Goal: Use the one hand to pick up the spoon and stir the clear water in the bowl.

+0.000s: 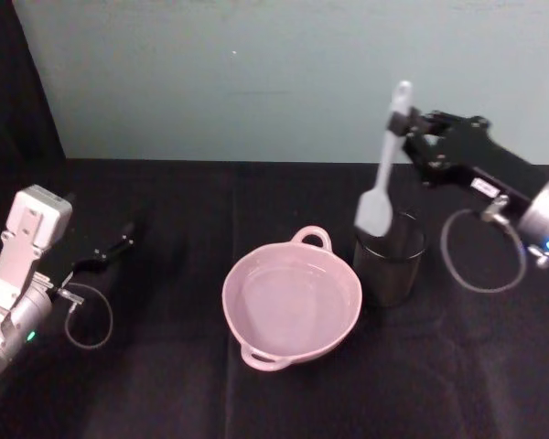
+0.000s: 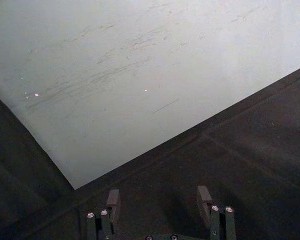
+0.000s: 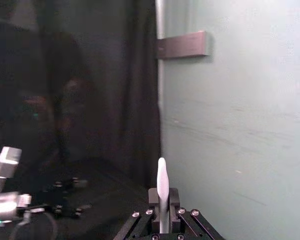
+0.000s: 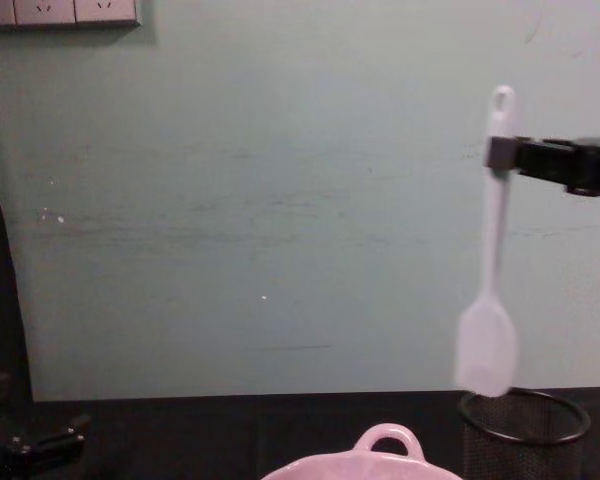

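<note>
White spoon (image 1: 387,160) is pinched by the right gripper (image 1: 408,131), above and right of the bowl (image 1: 357,306). The left gripper (image 1: 119,245) is parked left of it, jaws spread.

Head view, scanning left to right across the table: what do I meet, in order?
left gripper → bowl → spoon, hanging upright → right gripper, its jaws shut on the spoon's handle

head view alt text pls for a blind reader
The right tool holds a white spoon upright above a black mesh cup, beside a pink bowl on a black table. The left tool rests at far left.
</note>
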Robot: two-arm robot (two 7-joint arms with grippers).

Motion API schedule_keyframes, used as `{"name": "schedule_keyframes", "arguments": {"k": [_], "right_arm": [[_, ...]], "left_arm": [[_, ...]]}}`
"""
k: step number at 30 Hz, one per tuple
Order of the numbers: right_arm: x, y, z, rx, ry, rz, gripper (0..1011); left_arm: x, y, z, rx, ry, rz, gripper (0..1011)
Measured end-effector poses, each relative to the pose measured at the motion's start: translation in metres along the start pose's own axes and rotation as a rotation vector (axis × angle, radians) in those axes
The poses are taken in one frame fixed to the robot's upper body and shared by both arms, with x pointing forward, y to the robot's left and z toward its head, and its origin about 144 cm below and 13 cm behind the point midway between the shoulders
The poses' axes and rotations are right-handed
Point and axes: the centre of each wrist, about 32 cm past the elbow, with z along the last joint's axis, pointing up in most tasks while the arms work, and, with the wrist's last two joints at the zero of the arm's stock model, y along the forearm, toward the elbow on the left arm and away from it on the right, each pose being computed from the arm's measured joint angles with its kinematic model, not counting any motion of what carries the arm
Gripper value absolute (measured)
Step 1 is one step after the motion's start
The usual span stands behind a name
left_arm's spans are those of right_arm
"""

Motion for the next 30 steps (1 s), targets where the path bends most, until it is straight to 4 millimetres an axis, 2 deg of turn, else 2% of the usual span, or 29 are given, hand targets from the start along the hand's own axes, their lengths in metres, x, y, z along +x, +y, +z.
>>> {"name": "schedule_keyframes", "arguments": {"k": [7, 11, 14, 21, 30], "right_arm": [[-0.015, 0.028, -0.007, 0.01, 0.023, 0.094, 117], [-0.02, 0.041, -0.018, 0.002, 0.034, 0.128, 117], [-0.027, 0.049, -0.036, -0.001, 0.046, 0.15, 117], [-0.04, 0.051, -0.066, -0.02, 0.074, 0.164, 117], [-0.054, 0.051, -0.086, -0.028, 0.123, 0.177, 117]], "left_arm": [[0.0, 0.0, 0.0, 0.0, 0.0, 0.0, 1005], [0.0, 0.0, 0.0, 0.0, 0.0, 0.0, 1005], [0.0, 0.0, 0.0, 0.0, 0.0, 0.0, 1005], [0.0, 0.0, 0.0, 0.0, 0.0, 0.0, 1005], [0.0, 0.0, 0.0, 0.0, 0.0, 0.0, 1005]]}}
